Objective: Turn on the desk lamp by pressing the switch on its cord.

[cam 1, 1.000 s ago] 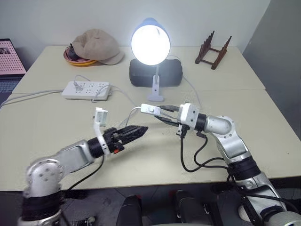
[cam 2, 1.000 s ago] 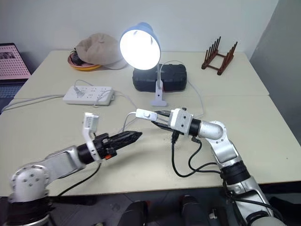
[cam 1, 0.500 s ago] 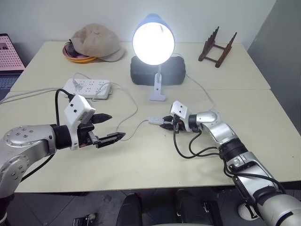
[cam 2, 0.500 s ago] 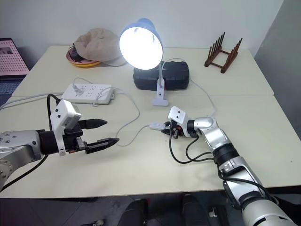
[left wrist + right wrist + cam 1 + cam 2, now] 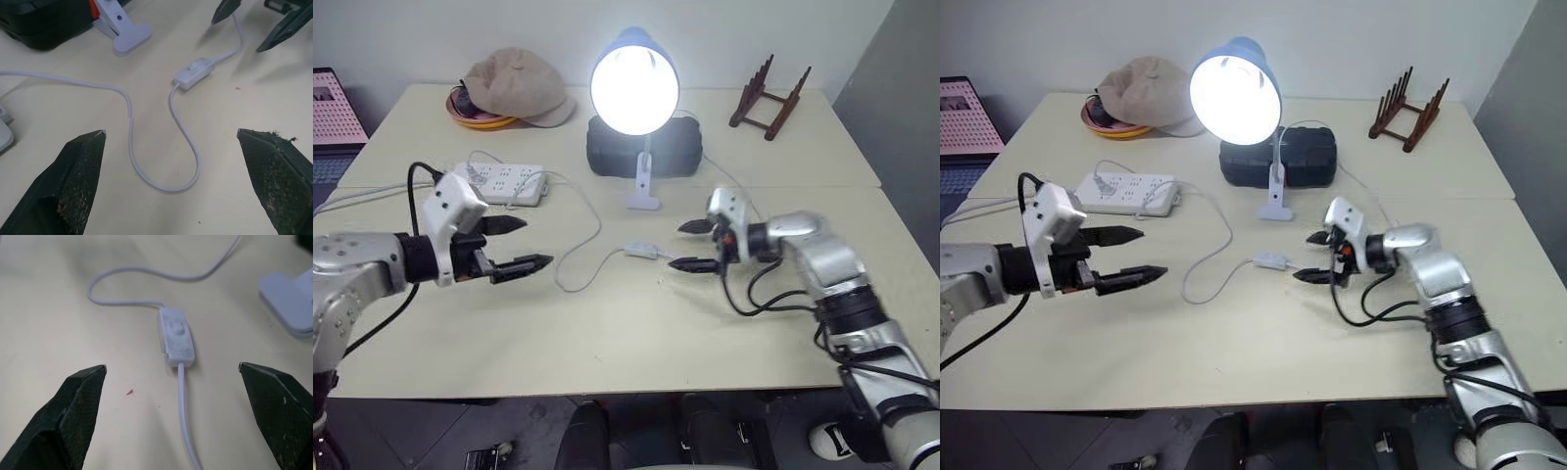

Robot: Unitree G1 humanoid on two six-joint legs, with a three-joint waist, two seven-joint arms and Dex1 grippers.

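Fingers of both the left gripper [image 5: 512, 244] and right gripper [image 5: 690, 246] are spread wide, empty; with the lamp [image 5: 633, 90] glowing, nothing needs holding, so the switch [image 5: 641, 252] rests on the table [image 5: 607, 333] between them, its cord [image 5: 576, 257] slack.

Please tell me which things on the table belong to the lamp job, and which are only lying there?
For the job: desk lamp, lit; cord; power strip; switch, lying on the table.

Lying about: cap, black case, wooden rack.
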